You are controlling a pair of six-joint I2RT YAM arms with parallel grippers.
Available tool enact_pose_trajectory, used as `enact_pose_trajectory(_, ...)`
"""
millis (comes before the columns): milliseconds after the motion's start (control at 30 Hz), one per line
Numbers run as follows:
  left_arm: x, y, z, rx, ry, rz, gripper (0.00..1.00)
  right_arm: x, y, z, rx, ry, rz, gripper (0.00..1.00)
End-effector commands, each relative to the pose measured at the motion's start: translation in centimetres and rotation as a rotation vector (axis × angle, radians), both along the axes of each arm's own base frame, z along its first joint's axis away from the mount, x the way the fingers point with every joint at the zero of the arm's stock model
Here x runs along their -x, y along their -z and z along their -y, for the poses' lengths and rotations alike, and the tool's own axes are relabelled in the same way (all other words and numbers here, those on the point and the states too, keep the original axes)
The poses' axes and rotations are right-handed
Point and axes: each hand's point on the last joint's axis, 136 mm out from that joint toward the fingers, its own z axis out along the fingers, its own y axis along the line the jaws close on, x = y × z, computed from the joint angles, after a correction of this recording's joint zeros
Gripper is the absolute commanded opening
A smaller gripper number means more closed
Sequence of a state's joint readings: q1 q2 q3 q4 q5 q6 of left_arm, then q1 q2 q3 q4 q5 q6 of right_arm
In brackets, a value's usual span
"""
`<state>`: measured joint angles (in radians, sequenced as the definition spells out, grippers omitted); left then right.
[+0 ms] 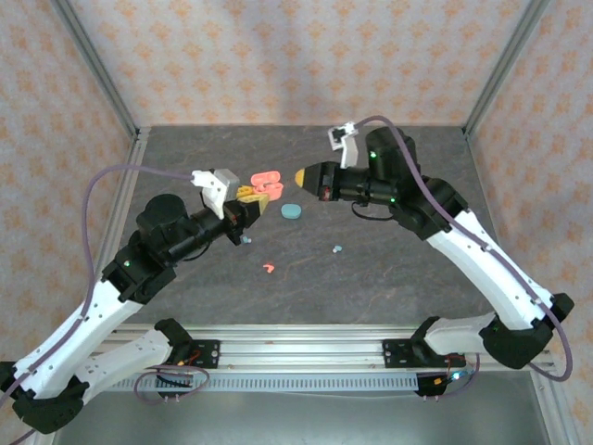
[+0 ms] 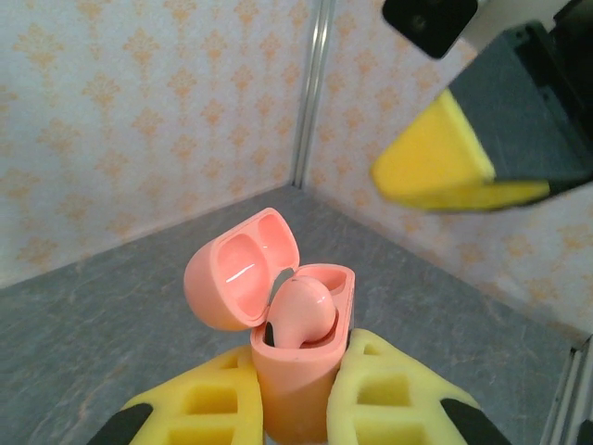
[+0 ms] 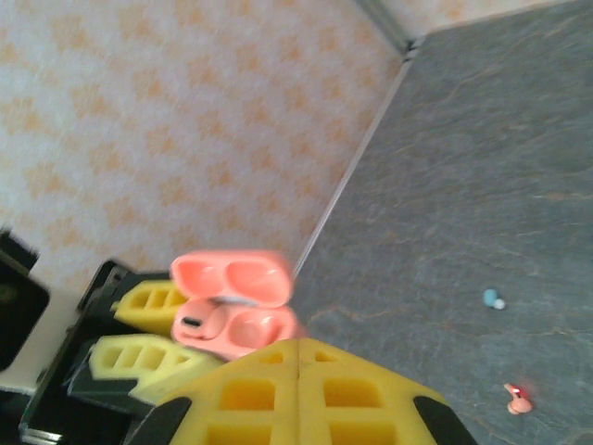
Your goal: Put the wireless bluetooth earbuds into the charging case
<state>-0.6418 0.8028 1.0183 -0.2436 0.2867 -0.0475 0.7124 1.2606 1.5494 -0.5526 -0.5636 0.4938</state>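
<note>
Our left gripper (image 1: 251,206) clamps the open pink case (image 2: 295,389), one pink earbud (image 2: 304,313) seated inside; the loose pink earbud (image 1: 268,268) on the table (image 1: 398,278), far from any edge, looks light, slick and tiny, so we judge a gentle stem pinch suits our right gripper (image 1: 301,175), hovering pressed together and empty.

We see a dark grey, marble-patterned table (image 1: 398,278) with a few small items scattered across its middle. A closed teal oval case (image 1: 292,211) lies flat near the centre. Nearer the front edge, a salmon-pink earbud (image 1: 268,268) and a light teal earbud (image 1: 337,249) lie well apart from each other. To the pink earbud's left rear, we make out a pale teal speck (image 1: 244,239), too small to identify.
</note>
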Motion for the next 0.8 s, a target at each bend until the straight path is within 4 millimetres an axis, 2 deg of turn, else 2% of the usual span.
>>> enact_pose_trajectory(0,0.8,1.0,-2.1,-0.108,-0.062,0.003,0.00,-1.3,3.0,2.2,0.064,0.139,-0.101,0.02)
enact_pose_trajectory(167,2.2,2.4,-4.7,-0.167,-0.127,-0.014,0.00,-2.0,12.7,1.5,0.190,0.180,-0.352,0.09)
enact_pose_trajectory(233,2.7,2.9,-5.7,-0.183,-0.156,-0.023,0.00,-1.7,16.5,0.3,0.192,0.181,-0.478,0.13)
enact_pose_trajectory(333,3.4,3.4,-6.8,-0.192,-0.182,-0.033,0.00,-0.8,20.9,-2.1,0.258,0.127,-0.555,0.14)
enact_pose_trajectory(567,4.3,4.5,-8.3,-0.203,-0.219,-0.046,0.00,3.0,28.6,-10.3,0.444,-0.122,-0.607,0.11)
enact_pose_trajectory(667,4.6,4.8,-8.5,-0.203,-0.218,-0.055,0.00,4.4,31.7,-12.4,0.527,-0.191,-0.644,0.09)
enact_pose_trajectory(767,4.9,5.0,-8.7,-0.203,-0.218,-0.062,0.00,4.9,34.2,-13.2,0.588,-0.216,-0.655,0.09)
